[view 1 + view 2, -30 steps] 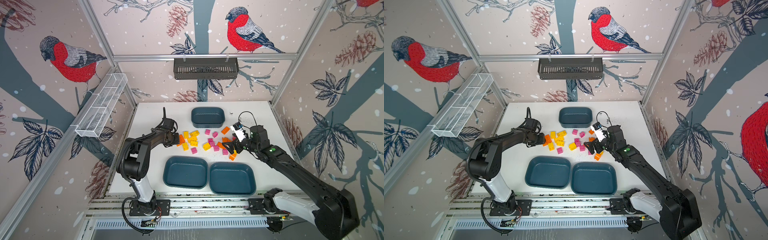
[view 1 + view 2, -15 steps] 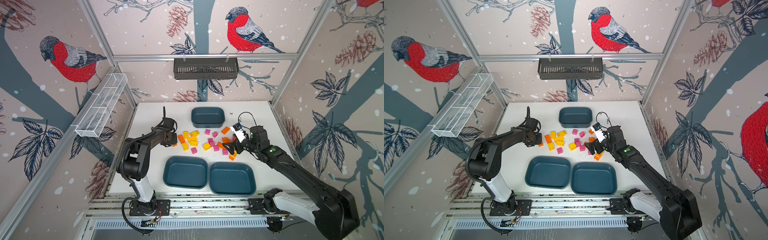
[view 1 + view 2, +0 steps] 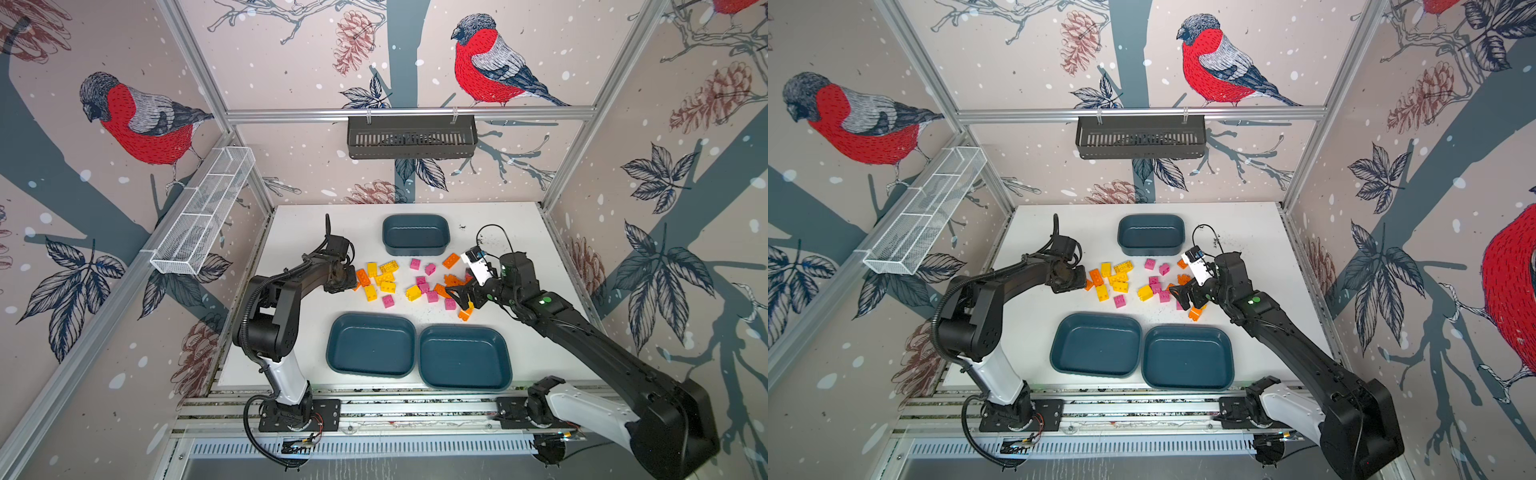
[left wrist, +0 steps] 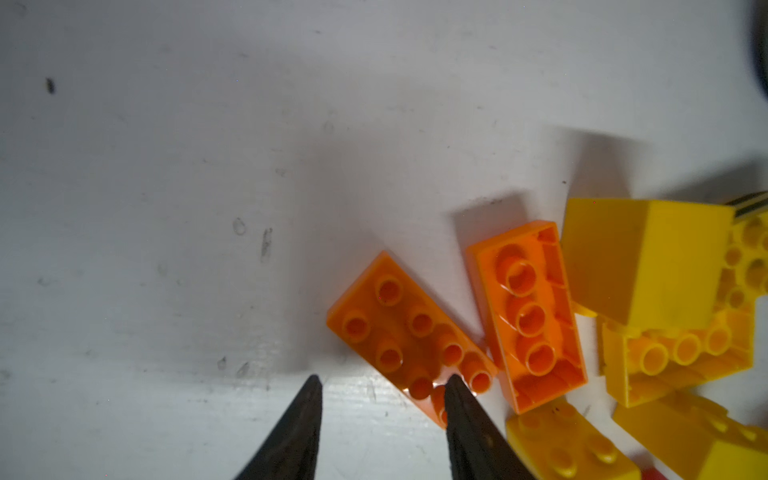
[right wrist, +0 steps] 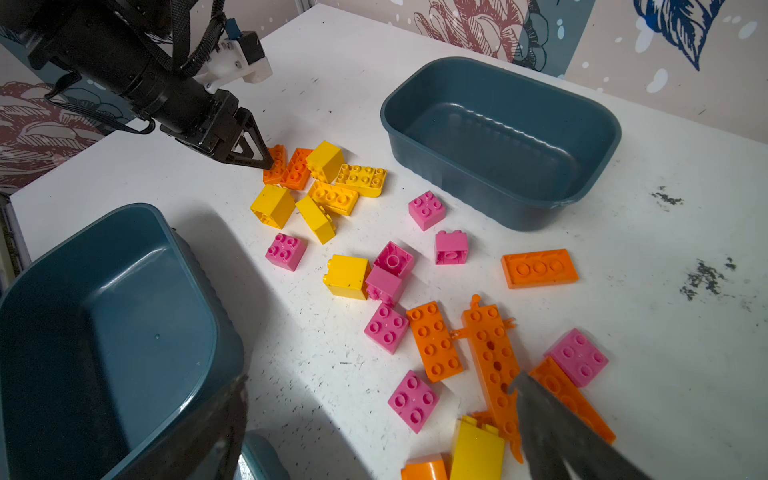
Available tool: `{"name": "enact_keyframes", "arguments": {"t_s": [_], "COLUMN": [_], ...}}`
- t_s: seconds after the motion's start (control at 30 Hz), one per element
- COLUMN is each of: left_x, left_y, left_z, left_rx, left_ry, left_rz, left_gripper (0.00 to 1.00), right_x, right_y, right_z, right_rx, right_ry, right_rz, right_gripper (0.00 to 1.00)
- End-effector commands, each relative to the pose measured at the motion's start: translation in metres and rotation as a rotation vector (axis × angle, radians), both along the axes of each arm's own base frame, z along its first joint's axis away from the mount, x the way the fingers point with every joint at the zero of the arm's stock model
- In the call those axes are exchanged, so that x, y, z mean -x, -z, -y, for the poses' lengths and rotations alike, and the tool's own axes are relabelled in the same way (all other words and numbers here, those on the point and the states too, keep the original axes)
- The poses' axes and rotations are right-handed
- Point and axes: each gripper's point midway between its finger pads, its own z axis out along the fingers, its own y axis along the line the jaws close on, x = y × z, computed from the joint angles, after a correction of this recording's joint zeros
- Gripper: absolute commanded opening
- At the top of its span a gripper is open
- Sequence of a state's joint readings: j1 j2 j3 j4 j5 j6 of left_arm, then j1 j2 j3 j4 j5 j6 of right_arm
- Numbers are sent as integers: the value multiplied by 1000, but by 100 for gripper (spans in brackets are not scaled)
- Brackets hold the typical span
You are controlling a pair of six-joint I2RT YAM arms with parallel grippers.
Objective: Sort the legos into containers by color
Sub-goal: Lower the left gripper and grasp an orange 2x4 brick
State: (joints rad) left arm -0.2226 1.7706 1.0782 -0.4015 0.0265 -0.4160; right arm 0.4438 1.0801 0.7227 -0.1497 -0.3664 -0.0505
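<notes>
Left tool (image 4: 383, 378) beside an orange eight-stud brick (image 4: 399, 332).
Jaws apart and empty, one fingertip (image 4: 461, 399) on the brick's near end, its long axis slanting across them (left arm nearer); right tool (image 3: 459, 296) gapes wide. On the surface (image 4: 166, 208): roughly seven orange, seven yellow, eight pink legos (image 3: 388, 286); three teal tubs (image 3: 370, 345), empty.

Bright, even overhead light; wrist views softer up close.
In both top views the white counter (image 3: 295, 249) is evenly lit; in the left wrist view the left end effector (image 4: 383, 380) is dark and blurred, soft shadows beside the orange legos (image 4: 409, 336); in the right wrist view the near tub (image 5: 124, 249) casts a broad soft shadow.
</notes>
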Motion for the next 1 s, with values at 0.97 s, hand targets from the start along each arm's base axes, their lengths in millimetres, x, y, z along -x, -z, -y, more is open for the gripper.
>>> {"name": "enact_keyframes", "arguments": {"t_s": [0.97], "left_x": [-15], "left_y": [11], "left_z": [-4], "left_rx": [57], "left_ry": [-445], "left_rz": [-3], "left_gripper": [58], "right_x": [5], "right_y": [9], "right_z": [1], "right_rx": [5], "right_ry": [-13], "right_rz": [-22], "right_gripper": [99]}}
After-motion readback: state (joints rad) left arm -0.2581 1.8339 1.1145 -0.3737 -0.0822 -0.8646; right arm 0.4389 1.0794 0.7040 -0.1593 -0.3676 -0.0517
